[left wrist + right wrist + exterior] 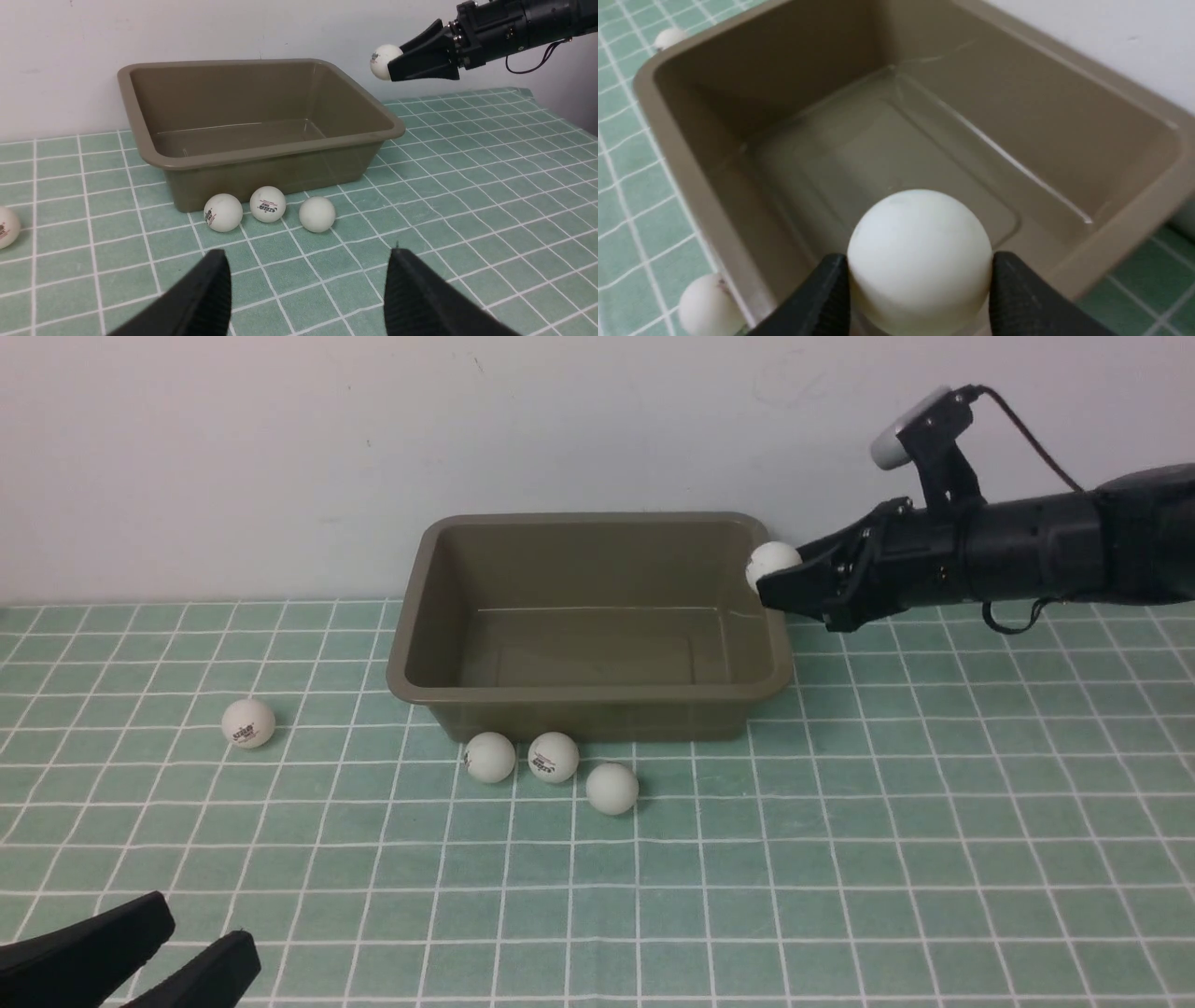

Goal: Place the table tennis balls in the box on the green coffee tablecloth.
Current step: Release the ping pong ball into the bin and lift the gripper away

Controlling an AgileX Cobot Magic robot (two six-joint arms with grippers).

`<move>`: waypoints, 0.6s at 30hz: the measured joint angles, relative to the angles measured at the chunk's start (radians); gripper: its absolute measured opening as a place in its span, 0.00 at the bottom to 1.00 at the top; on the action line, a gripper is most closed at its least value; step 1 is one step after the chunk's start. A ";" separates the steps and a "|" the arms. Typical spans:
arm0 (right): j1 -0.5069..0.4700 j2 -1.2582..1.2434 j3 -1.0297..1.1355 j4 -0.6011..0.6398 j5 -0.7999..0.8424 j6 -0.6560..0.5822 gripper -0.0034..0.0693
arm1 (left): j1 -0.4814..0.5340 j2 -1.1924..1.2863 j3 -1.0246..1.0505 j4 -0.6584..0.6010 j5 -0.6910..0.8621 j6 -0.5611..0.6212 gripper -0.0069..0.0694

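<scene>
The olive-brown box [425, 686] stands empty at the back of the green coffee tablecloth [934, 821]. My right gripper [767, 577] is shut on a white table tennis ball [769, 563], held in the air just over the box's right rim; the right wrist view shows that ball [920, 254] pinched between both fingers above the box [1125, 224]. Three balls [490, 756] [553, 756] [611, 788] lie in front of the box, and one ball [247, 721] lies further left. My left gripper [201, 938] hovers open and empty at the near left.
A pale wall rises directly behind the box. Open cloth stretches to the right and in front of the balls. In the left wrist view the cloth's far right edge [523, 89] shows near the wall.
</scene>
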 joint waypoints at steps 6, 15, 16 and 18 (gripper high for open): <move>0.078 0.000 0.000 -0.059 -0.042 0.014 0.53 | 0.000 0.000 0.000 0.000 0.000 0.001 0.62; 0.135 0.000 0.000 -0.119 -0.227 0.056 0.61 | 0.000 0.000 0.000 0.000 0.000 0.002 0.62; 0.135 0.000 0.000 -0.113 -0.229 0.060 0.66 | 0.000 0.000 0.000 0.000 0.000 0.004 0.62; 0.135 0.000 0.000 -0.093 -0.234 0.061 0.75 | 0.000 0.000 0.000 0.001 -0.004 0.005 0.62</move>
